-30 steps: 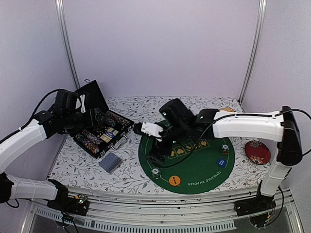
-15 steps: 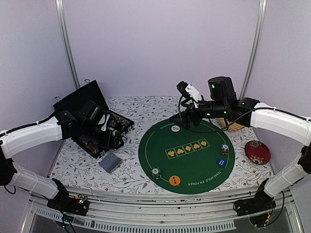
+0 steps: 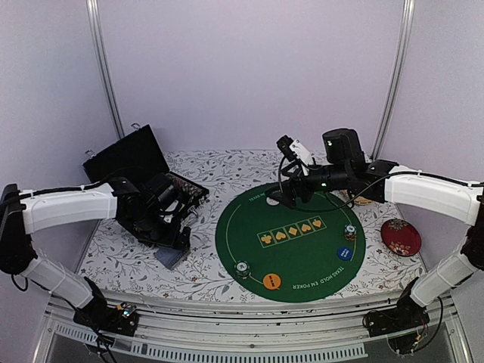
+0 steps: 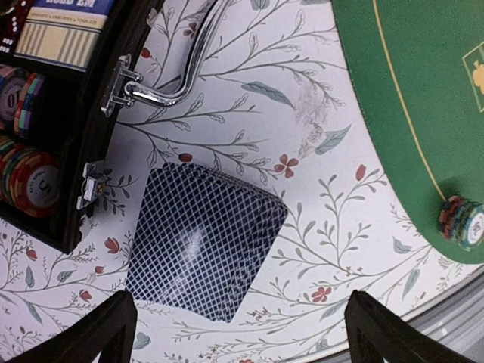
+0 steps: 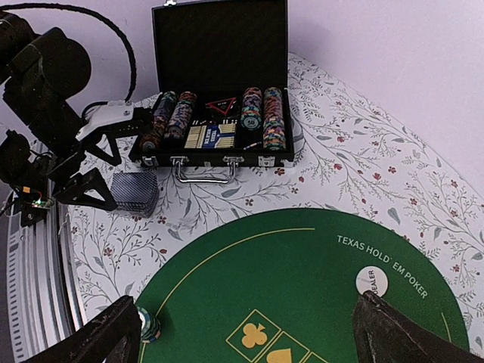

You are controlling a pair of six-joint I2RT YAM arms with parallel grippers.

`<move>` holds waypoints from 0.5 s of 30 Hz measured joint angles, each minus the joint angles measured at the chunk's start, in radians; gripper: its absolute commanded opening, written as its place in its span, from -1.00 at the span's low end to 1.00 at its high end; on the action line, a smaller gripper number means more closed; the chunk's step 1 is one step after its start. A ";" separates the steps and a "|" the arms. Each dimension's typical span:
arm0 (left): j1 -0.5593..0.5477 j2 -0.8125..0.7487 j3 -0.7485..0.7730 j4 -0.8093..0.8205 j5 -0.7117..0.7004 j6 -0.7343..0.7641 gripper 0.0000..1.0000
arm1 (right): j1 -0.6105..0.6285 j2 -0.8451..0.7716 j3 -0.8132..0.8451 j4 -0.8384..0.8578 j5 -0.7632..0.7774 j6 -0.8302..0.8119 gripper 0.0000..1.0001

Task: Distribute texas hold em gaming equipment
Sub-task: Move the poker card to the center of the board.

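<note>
We'd call this a robotics lab booth, not anybody's game room. Plain pale lilac wall panels [image 3: 249, 68] close it in at the back and both sides, with bare metal poles [image 3: 104, 76] running up them. A white left arm [image 3: 68, 208] and right arm [image 3: 431, 193] are mounted on aluminium rails [image 3: 249, 336] along the table's near edge. The floral tablecloth [image 3: 128, 261], green poker mat [image 3: 302, 257] and deck of cards [image 4: 204, 242] just sit inside that rig.
</note>
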 measured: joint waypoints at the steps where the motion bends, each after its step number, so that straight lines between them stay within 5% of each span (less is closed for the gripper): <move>1: 0.000 0.018 0.000 0.000 0.000 0.009 0.97 | 0.000 0.010 0.000 0.002 -0.006 0.000 0.98; 15: 0.003 0.198 0.050 -0.046 -0.081 0.099 0.97 | -0.001 0.041 0.000 -0.005 -0.036 -0.005 0.98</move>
